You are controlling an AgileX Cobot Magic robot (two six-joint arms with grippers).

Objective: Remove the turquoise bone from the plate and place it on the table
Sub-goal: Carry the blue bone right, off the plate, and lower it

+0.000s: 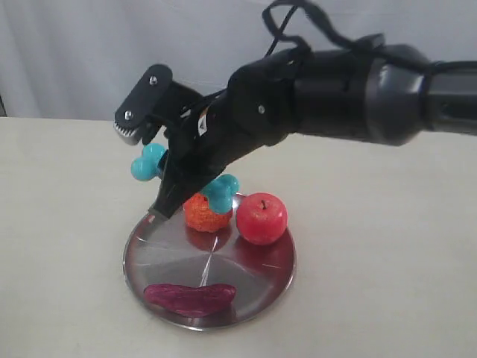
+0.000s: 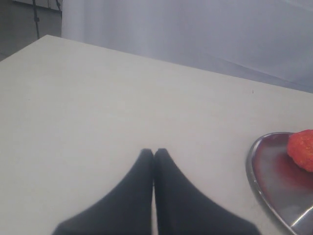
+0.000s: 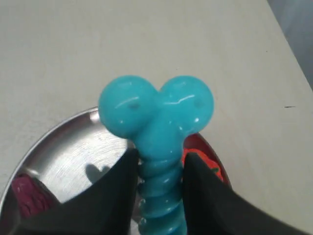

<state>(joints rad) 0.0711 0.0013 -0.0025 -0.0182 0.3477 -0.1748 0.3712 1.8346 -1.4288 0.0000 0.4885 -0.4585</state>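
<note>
The turquoise bone (image 1: pixel 149 162) hangs in the air above the plate (image 1: pixel 153 257), tilted, with one knobbed end out to the left. My right gripper (image 1: pixel 145 170) reaches across from the right and is shut on its ribbed shaft. The right wrist view shows the bone (image 3: pixel 156 110) between both black fingers of the right gripper (image 3: pixel 159 156), the silver plate (image 3: pixel 63 156) beneath. My left gripper (image 2: pixel 154 152) is shut and holds nothing, well above the beige table (image 2: pixel 98 98) to the left of the plate. It is outside the exterior view.
On the plate lie a red apple (image 1: pixel 261 217), a bumpy orange fruit (image 1: pixel 206 212) under the bone, and a dark purple oblong piece (image 1: pixel 190 297) at the front. Beige table (image 1: pixel 59 224) spreads left and right of the plate. A pale curtain hangs behind.
</note>
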